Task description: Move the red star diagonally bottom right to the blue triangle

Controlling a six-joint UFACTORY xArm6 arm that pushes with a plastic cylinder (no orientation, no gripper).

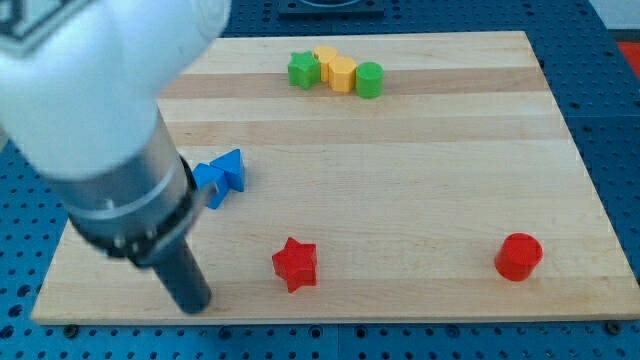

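Note:
The red star [295, 264] lies on the wooden board near the view's bottom, left of centre. The blue triangle [231, 168] sits at the view's left, touching another blue block [210, 182] that is partly hidden behind the arm. My tip [193, 303] rests on the board near the bottom left, well left of the red star and below the blue blocks. The large arm body covers the view's upper left.
A green star [303, 70], two yellow blocks [326, 60] [343, 75] and a green cylinder [369, 79] cluster at the view's top centre. A red cylinder [518, 256] stands at the bottom right. The board's front edge [330, 312] runs just below the star.

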